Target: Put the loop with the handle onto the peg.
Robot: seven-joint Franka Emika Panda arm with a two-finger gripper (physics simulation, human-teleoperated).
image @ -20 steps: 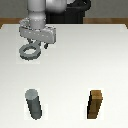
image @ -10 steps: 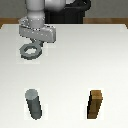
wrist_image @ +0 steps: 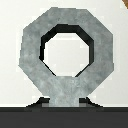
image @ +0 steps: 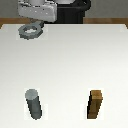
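While gripped by the hand (image: 38, 22), flat grey loop (wrist_image: 65, 47), round hole, stubby tab.

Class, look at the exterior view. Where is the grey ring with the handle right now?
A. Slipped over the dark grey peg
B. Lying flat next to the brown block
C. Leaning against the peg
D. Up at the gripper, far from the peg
D. The ring hangs at the gripper near the far edge of the table, while the peg stands bare at the near side, beside the brown block.
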